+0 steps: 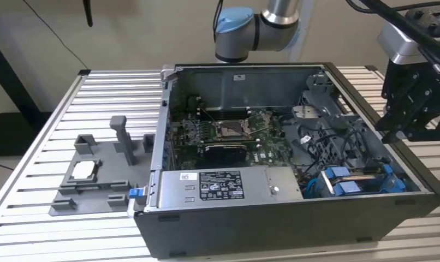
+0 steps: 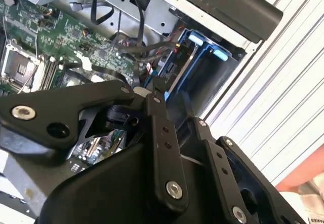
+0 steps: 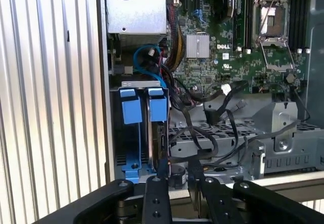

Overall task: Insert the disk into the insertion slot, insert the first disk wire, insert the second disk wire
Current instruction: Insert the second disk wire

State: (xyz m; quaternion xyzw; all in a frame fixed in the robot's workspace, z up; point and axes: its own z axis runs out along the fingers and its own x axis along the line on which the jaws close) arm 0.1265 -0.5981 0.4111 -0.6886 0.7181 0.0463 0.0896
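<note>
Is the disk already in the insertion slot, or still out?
In. The disk stands on edge inside the insertion slot, its blue carrier tabs at the open end.

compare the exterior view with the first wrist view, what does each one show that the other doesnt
Exterior view alone: the arm's blue-capped joint behind the case, the grey fixture on the slatted table at that view's left, and the labelled power-supply box.

First wrist view alone: a close look down into the drive bay, with black wires looping over the metal cage and a blue cable curling beside it.

Both: the green motherboard with its square socket, the blue-tabbed drive carriers in the case corner, and the black gripper.
</note>
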